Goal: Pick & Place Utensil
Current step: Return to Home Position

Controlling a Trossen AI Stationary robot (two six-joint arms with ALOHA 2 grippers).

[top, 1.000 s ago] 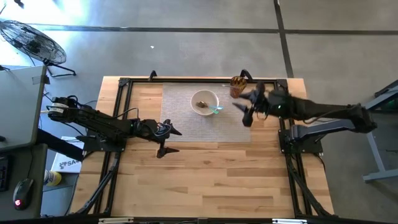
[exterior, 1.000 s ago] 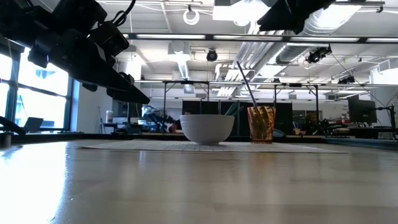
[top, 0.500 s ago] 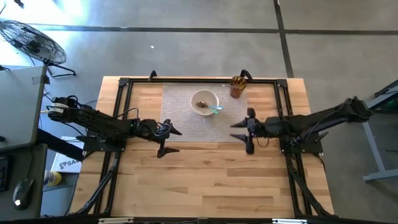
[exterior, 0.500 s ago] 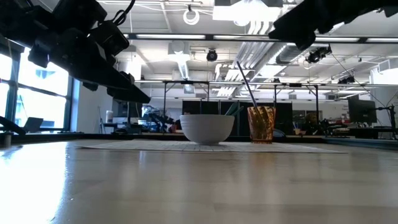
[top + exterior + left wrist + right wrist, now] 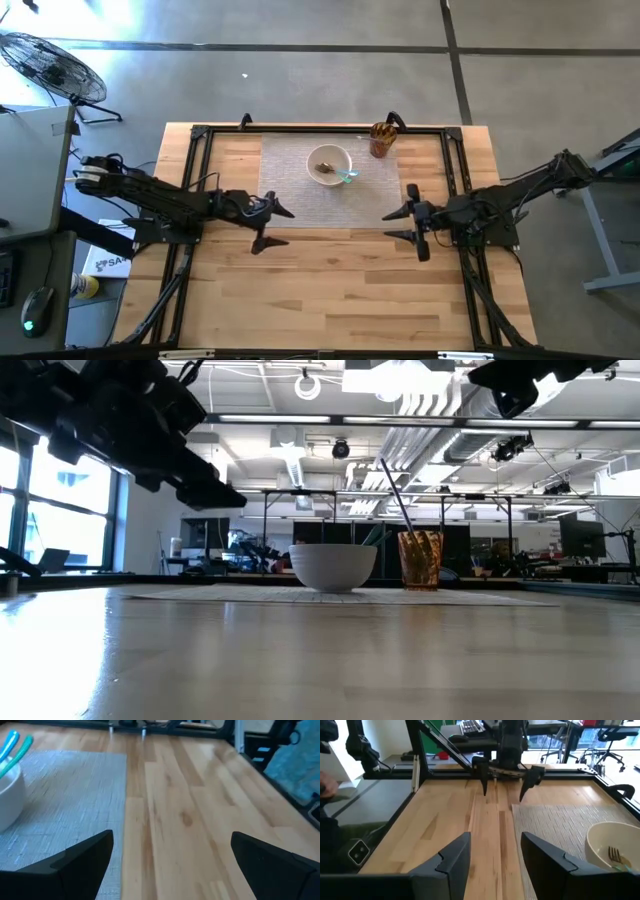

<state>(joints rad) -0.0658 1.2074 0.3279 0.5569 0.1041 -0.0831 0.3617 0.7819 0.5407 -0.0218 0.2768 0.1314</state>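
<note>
A white bowl (image 5: 329, 164) stands on a grey placemat (image 5: 300, 200) at the far middle of the table. It holds a teal-handled utensil (image 5: 349, 178) and a fork (image 5: 615, 854). An amber cup (image 5: 381, 141) with utensils stands at the mat's far right corner. The bowl (image 5: 333, 566) and the cup (image 5: 420, 560) also show in the low view. My left gripper (image 5: 277, 227) is open and empty over the mat's near left corner. My right gripper (image 5: 392, 226) is open and empty over the mat's near right corner, facing the left one.
A black frame (image 5: 200, 135) runs along the far and side edges of the wooden table. Bare wood (image 5: 330, 290) lies between the mat and the near edge. In the right wrist view my left gripper (image 5: 507, 775) shows across the table.
My right gripper has gone from beside the amber cup toward the table's near edge and now hangs over the mat's near right corner. It has turned so that it points at the left arm. The bowl and the cup have stayed in place.
</note>
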